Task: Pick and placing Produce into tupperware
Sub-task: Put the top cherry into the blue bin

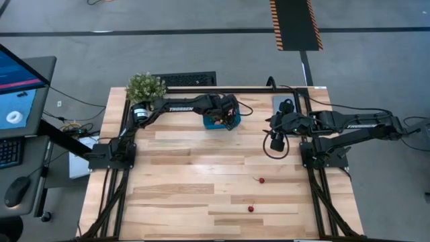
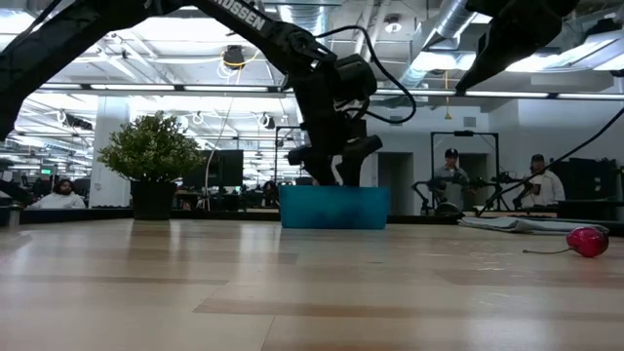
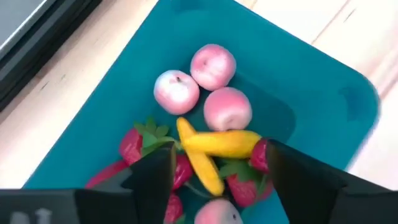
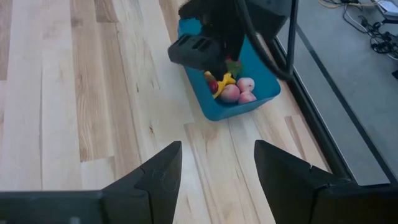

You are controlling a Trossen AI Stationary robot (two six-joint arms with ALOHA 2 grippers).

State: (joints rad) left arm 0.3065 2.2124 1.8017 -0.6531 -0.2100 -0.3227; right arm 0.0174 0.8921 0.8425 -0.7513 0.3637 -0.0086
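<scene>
Listing hazards first, near to far from the working pincer. Item one: we hold the left gripper [image 3: 214, 171] over the tupperware [image 3: 311, 81], fingers spread apart with nothing between them; directly beneath lie produce pieces: yellow banana pieces [image 3: 214, 149], strawberries [image 3: 134, 146] and four pink peaches [image 3: 211, 65]. We judge that lifting out carelessly could snag a piece or nudge the light container along the table [image 1: 201, 181]. Item two: the left arm reaches across the far edge, wrist bent downward into the container, close beside the potted plant [image 1: 145, 87], which a wide swing could brush. Item three, well away: two cherries [image 1: 261, 180] lie loose on the boards nearer the front; round, they may roll when approached. Item four: the right gripper [image 4: 217, 171] waits raised at its own side, fingers apart, empty.
</scene>
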